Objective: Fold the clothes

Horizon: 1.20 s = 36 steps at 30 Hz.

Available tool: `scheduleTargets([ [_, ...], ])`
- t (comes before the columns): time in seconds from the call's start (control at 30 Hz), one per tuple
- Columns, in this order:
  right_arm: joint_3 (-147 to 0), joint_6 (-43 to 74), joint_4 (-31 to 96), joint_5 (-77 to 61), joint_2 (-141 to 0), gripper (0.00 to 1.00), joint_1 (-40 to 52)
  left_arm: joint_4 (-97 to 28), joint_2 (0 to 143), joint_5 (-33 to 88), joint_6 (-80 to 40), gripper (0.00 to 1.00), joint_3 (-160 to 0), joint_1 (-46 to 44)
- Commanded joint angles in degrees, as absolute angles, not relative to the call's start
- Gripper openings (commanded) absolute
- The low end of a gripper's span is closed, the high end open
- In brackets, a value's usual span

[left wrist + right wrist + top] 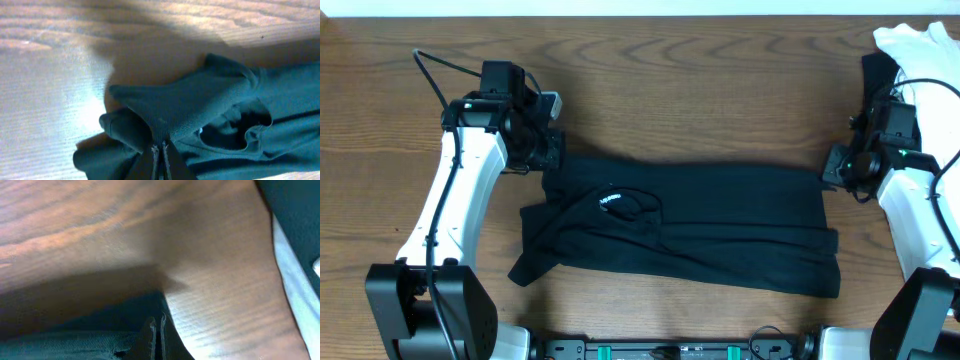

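Black T-shirt lies spread across mid-table. Left gripper is pressed tight on its far shoulder corner, right gripper likewise on the far hem corner. Light, limp cloth, so it will likely sag and drag. Grip the corners and lift both evenly.

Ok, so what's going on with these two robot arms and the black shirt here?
Both arms are working on a black T-shirt that lies sideways across the wooden table. The left gripper is shut on fabric at the far corner near the collar. The right gripper is shut at the shirt's opposite far corner. The shirt looks partly folded into a long band and has its far edge held up off the table. White clothing sits in the far right corner, untouched.
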<state>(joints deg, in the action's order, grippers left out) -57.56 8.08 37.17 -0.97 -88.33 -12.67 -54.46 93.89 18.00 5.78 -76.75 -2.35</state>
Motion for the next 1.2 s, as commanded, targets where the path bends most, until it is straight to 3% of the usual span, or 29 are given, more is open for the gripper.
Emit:
scheduleTargets([
  [0.0,-57.63,10.68,38.63,1.76,-87.09,0.01,-14.66,-55.92,92.95,16.67,5.1,0.06,-77.78,-1.98],
  [0.23,-57.63,11.55,41.47,1.5,-87.09,0.01,-17.21,-58.33,92.97,9.56,1.39,0.06,-77.08,-1.93],
  [1.17,-57.6,11.99,50.15,4.58,-87.11,0.01,-17.23,-70.94,92.97,10.02,-1.61,0.06,-76.07,-1.96],
])
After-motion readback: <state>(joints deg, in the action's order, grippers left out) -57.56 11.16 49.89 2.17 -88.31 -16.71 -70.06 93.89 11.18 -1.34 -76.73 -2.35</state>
